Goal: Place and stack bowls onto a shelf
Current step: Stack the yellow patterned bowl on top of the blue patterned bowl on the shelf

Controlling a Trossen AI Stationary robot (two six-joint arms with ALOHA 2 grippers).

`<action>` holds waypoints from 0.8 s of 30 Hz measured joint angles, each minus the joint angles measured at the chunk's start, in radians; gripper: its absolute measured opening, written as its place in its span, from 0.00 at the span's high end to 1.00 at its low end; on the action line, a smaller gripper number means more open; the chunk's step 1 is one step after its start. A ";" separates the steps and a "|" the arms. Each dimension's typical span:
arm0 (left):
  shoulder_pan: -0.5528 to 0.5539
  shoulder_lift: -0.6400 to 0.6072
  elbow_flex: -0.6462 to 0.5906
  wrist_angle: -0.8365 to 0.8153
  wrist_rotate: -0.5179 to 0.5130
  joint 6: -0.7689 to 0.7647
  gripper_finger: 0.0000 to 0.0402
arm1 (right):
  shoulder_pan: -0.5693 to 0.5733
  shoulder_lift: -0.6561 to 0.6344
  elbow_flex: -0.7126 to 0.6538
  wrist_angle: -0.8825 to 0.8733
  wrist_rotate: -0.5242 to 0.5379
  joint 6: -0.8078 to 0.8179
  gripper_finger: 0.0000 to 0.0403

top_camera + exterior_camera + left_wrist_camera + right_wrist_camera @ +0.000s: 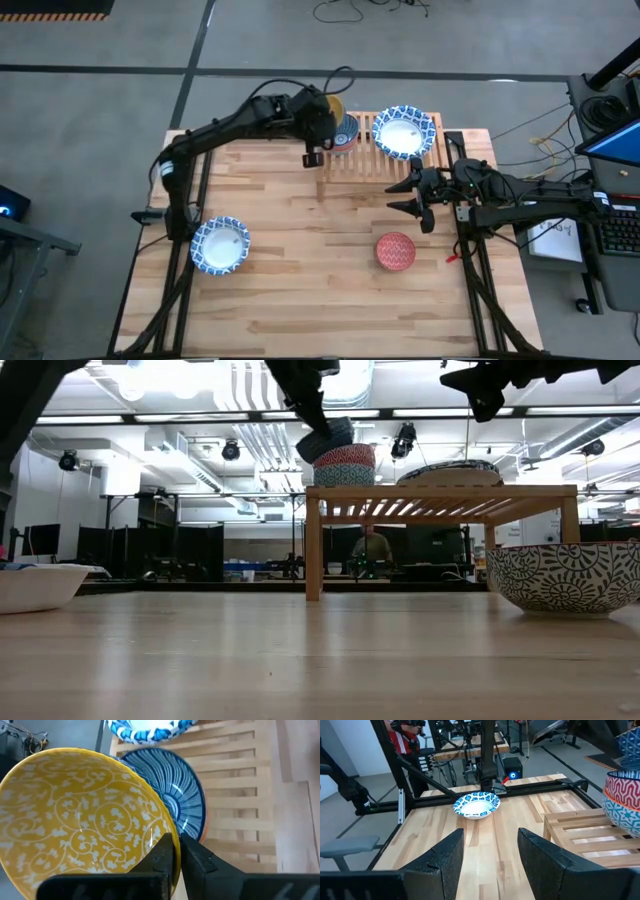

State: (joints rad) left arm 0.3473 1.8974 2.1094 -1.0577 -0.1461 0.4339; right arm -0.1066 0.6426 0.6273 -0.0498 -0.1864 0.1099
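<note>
My left gripper [177,844] reaches over the shelf's far left end and is shut on the yellow bowl [75,815], which hangs tilted just above a stack on the shelf [385,160]. The stack's top bowl is the dark blue striped one [182,795], with an orange bowl's rim [202,831] showing under it. A large blue-and-white bowl [404,132] rests on the slats beside the stack. A second large bowl [220,245] and the red bowl [396,251] stand on the table. My right gripper [412,196] is open and hovers near the shelf's near right corner. My left gripper holds the yellow bowl by its rim [167,827], with one finger inside the bowl and one outside. The bowl is lifted and tilted over the stack [345,465]. I cannot tell whether its underside touches the dark blue bowl.
The shelf stands at the table's far edge, with bare slats [235,795] between the stack and its near side. The table's middle [310,260] holds nothing. A person [372,548] stands in the room behind the table.
</note>
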 joint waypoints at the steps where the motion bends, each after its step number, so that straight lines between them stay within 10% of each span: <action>1: 0.000 0.012 0.019 -0.008 0.003 0.000 0.98 | 0.000 0.000 0.000 0.000 0.000 -0.003 0.56; 24: -0.008 0.114 0.187 -0.122 0.033 -0.006 0.67 | 0.000 0.000 0.000 -0.005 0.000 -0.016 0.56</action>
State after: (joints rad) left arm 0.3389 2.0118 2.2967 -1.1797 -0.1131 0.4282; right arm -0.1070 0.6429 0.6273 -0.0551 -0.1860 0.0940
